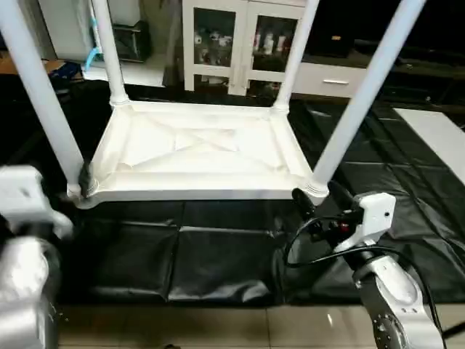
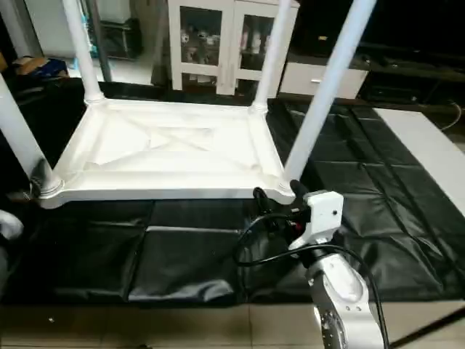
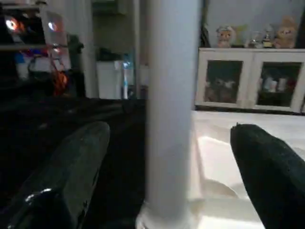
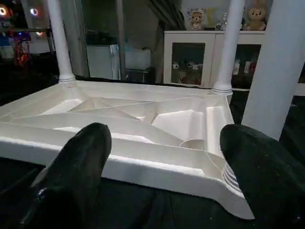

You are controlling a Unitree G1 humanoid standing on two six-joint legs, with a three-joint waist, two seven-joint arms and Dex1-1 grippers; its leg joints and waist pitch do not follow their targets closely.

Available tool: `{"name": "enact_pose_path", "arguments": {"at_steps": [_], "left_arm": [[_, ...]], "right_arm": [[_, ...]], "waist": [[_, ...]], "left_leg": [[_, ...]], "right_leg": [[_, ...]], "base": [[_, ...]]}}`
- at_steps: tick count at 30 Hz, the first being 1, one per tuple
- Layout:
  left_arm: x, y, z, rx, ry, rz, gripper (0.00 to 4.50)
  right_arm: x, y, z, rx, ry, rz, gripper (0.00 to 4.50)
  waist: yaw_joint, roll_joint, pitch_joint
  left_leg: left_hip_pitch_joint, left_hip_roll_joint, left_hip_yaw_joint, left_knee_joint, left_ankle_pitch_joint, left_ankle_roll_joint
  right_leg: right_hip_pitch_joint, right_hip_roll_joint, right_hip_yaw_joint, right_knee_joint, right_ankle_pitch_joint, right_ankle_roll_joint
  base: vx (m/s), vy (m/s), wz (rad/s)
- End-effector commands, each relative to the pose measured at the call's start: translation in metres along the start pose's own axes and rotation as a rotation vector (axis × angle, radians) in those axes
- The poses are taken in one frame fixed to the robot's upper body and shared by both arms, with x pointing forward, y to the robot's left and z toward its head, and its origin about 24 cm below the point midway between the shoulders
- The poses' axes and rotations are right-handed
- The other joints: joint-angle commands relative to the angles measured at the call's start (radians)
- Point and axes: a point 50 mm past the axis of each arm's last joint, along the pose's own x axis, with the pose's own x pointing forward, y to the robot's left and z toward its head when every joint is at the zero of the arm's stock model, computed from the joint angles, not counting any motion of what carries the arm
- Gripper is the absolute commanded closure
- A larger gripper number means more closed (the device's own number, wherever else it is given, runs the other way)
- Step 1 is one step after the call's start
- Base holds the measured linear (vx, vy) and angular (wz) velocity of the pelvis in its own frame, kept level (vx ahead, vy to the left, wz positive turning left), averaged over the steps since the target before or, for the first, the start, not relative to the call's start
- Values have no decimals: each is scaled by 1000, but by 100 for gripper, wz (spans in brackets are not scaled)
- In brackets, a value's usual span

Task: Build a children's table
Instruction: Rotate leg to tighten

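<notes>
On the black floor mat (image 1: 218, 262) lies the white plastic rectangular tabletop (image 1: 196, 153), ribbed underside up, long axis crosswise, four white tapered tube legs (image 1: 363, 94) pointing upward. Left pincer (image 3: 167, 181) gapes around one leg; right pincer (image 4: 162, 157) open, empty.

From my feed, the background's mostly a white cabinet (image 1: 243, 43) with glass doors and small bits and figurines behind the glass. A few plush toys (image 4: 224, 18) sit on top of it. Next to it there's a low white drawer unit (image 1: 330, 78). The floor's covered in black padded mats (image 2: 182, 254), with beige tile (image 1: 218, 327) showing at the near edge. A white panel (image 2: 421, 145) lies flat on the mats off to my right.
</notes>
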Motion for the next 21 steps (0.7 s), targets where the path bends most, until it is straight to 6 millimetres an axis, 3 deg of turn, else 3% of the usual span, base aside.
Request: {"name": "enact_pose_path", "arguments": {"at_steps": [1, 6, 8, 10, 14, 15, 16, 17, 18, 21], "left_arm": [[9, 0, -1, -24, 24, -42, 4], [29, -15, 5, -117, 41, -162, 4], [32, -20, 5, -111, 47, -191, 4], [37, -23, 5, -106, 51, -192, 4], [48, -21, 5, -59, 56, -150, 4], [51, -20, 6, -47, 55, -137, 4], [53, -20, 6, -45, 55, -128, 4], [54, -20, 6, -46, 55, -124, 4], [57, -19, 7, -42, 59, -118, 4], [61, -17, 5, -33, 76, -91, 4]], "right_arm": [[4, 2, 7, -4, -18, 24, 43], [5, 3, 7, -4, -11, 27, 43], [5, 3, 7, -5, -10, 27, 43], [5, 3, 7, -6, -9, 25, 43], [4, 2, 7, -8, -11, 14, 43], [3, 2, 7, -9, -10, 13, 43], [3, 3, 8, -9, -11, 12, 43], [3, 3, 8, -10, -11, 12, 43], [3, 3, 8, -11, -12, 8, 43], [2, 3, 7, -6, -10, -3, 43]], "waist": [[-2, 22, -26], [3, 20, -29], [3, 20, -33], [1, 28, -34], [9, 20, -30], [13, 33, -31], [13, 24, -32], [16, 34, -33], [14, 30, -33], [15, 34, -40]], "left_leg": [[28, 69, -41, -118, -575, -133], [33, 73, -34, -122, -581, -139], [24, 74, -31, -126, -549, -140], [24, 74, -28, -130, -557, -147], [37, 74, -20, -121, -579, -134], [39, 75, -21, -120, -573, -132], [35, 76, -19, -122, -566, -130], [34, 77, -21, -124, -563, -133], [27, 78, -20, -128, -554, -133], [25, 78, -14, -127, -509, -128]], "right_leg": [[-25, -92, 51, -109, -354, -88], [-34, -96, 51, -106, -322, -92], [-30, -93, 48, -101, -270, -93], [-33, -87, 44, -99, -243, -90], [-50, -99, 53, -116, -332, -85], [-50, -102, 55, -117, -340, -82], [-49, -101, 54, -119, -342, -79], [-46, -101, 53, -116, -332, -80], [-42, -98, 50, -112, -307, -81], [-43, -91, 48, -103, -210, -88]], "base": [[0, 0, 0], [0, 0, 0], [0, 0, 0], [0, 0, 0], [0, 0, 0], [0, 0, 0], [0, 0, 0], [0, 0, 0], [0, 0, 0], [0, 0, 0]]}}
